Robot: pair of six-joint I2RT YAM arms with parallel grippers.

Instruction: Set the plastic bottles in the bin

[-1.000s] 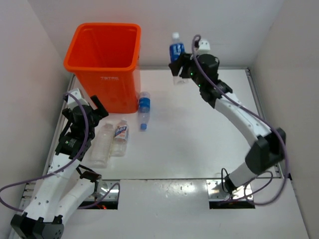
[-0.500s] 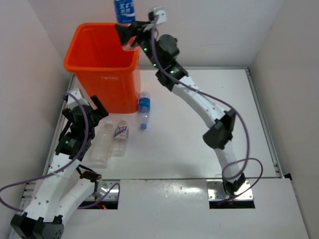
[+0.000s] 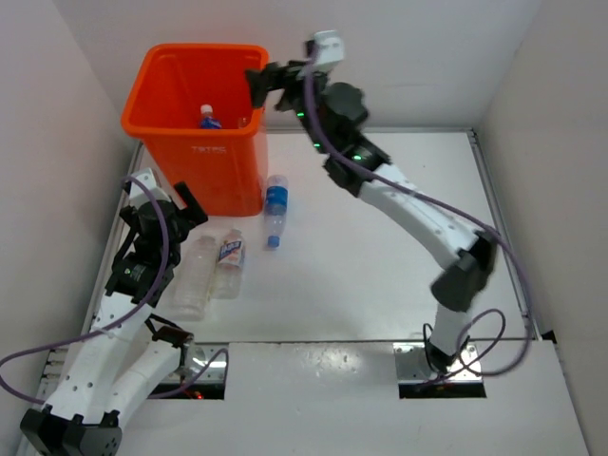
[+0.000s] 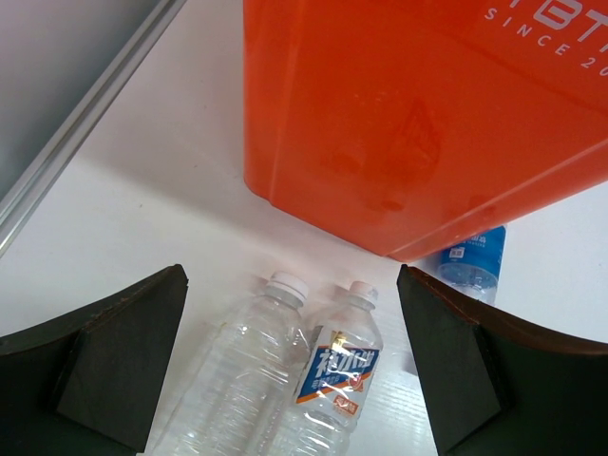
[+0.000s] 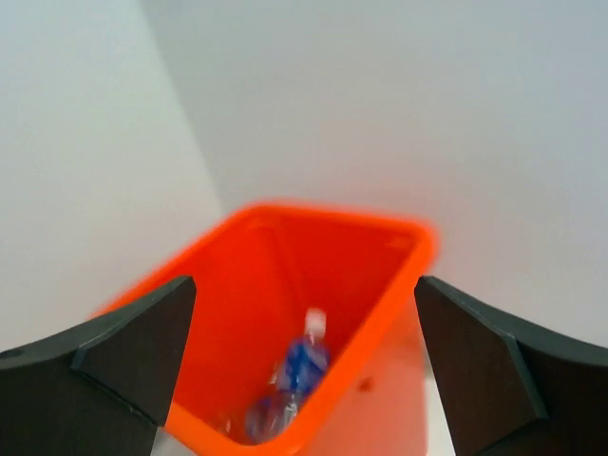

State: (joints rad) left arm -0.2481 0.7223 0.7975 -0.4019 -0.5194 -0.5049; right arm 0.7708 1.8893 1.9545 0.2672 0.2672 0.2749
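Observation:
The orange bin [image 3: 195, 161] stands at the back left. A blue-labelled bottle [image 3: 207, 118] lies inside it, also seen in the right wrist view as a blurred bottle [image 5: 299, 366] in the bin [image 5: 247, 285]. My right gripper [image 3: 258, 85] hangs open and empty over the bin's right rim. Three bottles lie on the table by the bin: a plain one [image 3: 195, 271], a white-labelled one [image 3: 229, 258] and a blue-labelled one [image 3: 275, 204]. My left gripper [image 3: 163, 199] is open above the plain bottle [image 4: 242, 370] and the labelled bottle [image 4: 337, 375], holding nothing.
White walls close in the table on the left, back and right. A metal rail [image 4: 85, 114] runs along the table's left edge beside the bin [image 4: 408, 114]. The blue-labelled bottle [image 4: 472, 261] lies right at the bin's near corner.
My right arm swung left from the back middle to over the bin with a blue-labelled bottle, then opened. The bottle dropped into the bin. The left arm has not moved.

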